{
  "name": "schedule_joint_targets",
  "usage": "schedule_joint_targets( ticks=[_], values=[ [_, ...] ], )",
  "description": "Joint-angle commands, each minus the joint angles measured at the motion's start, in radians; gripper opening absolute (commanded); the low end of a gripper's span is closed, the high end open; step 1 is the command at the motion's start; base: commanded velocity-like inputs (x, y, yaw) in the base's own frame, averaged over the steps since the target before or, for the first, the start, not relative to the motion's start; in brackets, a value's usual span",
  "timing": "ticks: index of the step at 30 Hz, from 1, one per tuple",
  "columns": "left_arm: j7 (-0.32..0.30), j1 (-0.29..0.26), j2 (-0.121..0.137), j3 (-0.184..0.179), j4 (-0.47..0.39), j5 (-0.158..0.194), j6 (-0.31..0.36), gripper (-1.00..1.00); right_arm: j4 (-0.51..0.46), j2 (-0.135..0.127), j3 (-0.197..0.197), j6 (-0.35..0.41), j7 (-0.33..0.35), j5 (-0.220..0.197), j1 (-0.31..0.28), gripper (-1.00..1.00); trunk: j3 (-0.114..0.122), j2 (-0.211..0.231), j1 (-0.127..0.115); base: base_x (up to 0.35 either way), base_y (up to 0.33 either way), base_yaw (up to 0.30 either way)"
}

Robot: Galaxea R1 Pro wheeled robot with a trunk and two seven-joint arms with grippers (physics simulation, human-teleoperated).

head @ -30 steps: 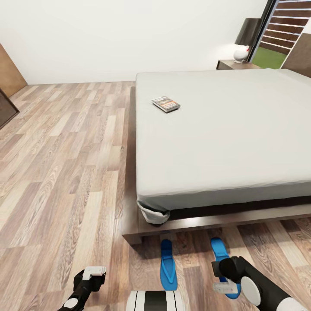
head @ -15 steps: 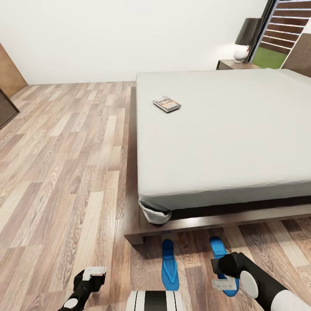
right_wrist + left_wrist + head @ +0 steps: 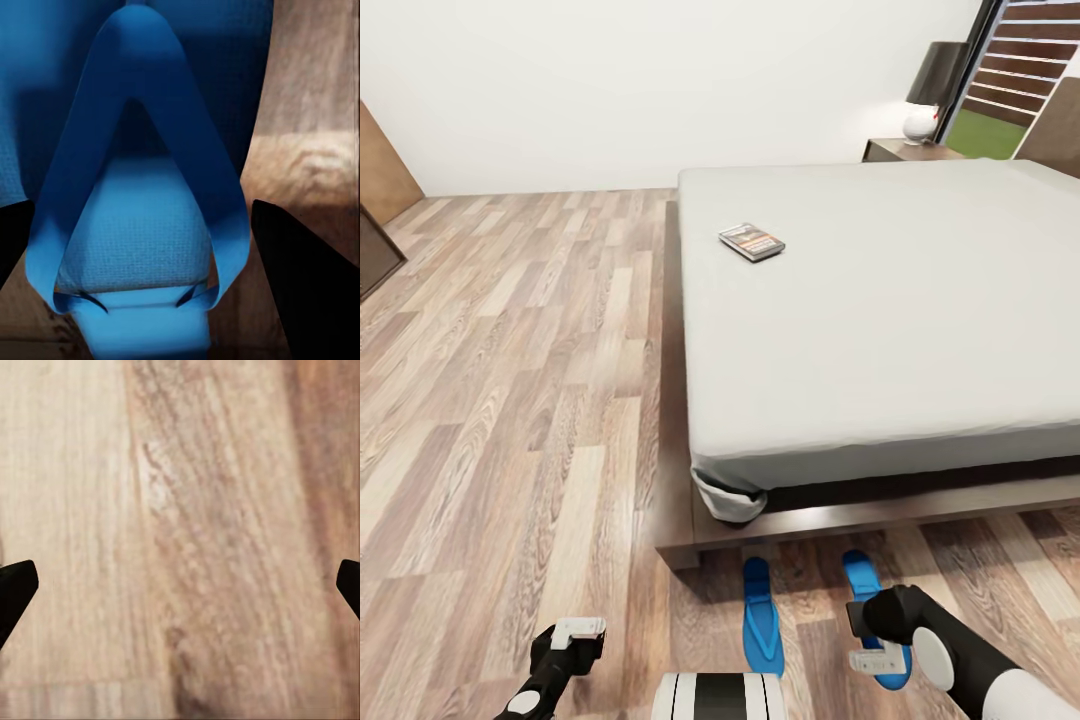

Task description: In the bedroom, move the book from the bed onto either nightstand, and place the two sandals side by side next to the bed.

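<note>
The book (image 3: pixel 752 241) lies flat on the pale grey mattress of the bed (image 3: pixel 880 330), near its left side. Two blue sandals lie on the floor at the bed's foot: the left sandal (image 3: pixel 762 620) is free, and the right sandal (image 3: pixel 859 578) is partly under my right gripper (image 3: pixel 878 658). In the right wrist view the blue thong strap (image 3: pixel 142 172) sits between the gripper's dark fingers (image 3: pixel 304 289), which stand apart around it. My left gripper (image 3: pixel 577 632) hangs open over bare floor planks (image 3: pixel 180 547). A nightstand (image 3: pixel 905 150) stands at the bed's far right corner.
A lamp with a dark shade and white base (image 3: pixel 925 105) stands on the nightstand. The dark bed frame (image 3: pixel 690 530) juts out at the near corner. A brown cabinet (image 3: pixel 375 220) stands at the far left wall. Wood floor (image 3: pixel 510 380) stretches left of the bed.
The whole view has shifted slightly, so the bed and left sandal sit a little further right, but the right sandal a little further left. My right gripper has edged a bit left over the right sandal. The left arm has not moved.
</note>
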Motion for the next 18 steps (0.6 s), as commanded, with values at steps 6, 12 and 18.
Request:
schedule_joint_targets(
  ticks=[6, 12, 18],
  values=[
    [0.006, 0.000, 0.000, -0.008, 0.000, 0.007, -0.003, 1.00, 0.010, 0.002, 0.008, -0.003, 0.005, -0.002, -0.005, -1.00, -0.001, 0.000, 0.000, 0.002, 0.099, 0.000],
    [0.006, 0.000, 0.000, -0.008, 0.000, 0.007, -0.003, 1.00, 0.031, 0.002, 0.009, -0.003, 0.004, -0.002, -0.009, -1.00, -0.001, 0.000, 0.000, 0.000, 0.140, 0.000],
    [0.006, 0.000, 0.000, -0.008, 0.000, 0.007, -0.003, 1.00, 0.058, 0.002, 0.009, -0.003, -0.016, -0.002, -0.015, -1.00, -0.001, 0.000, 0.000, 0.000, 0.084, 0.000]
  ],
)
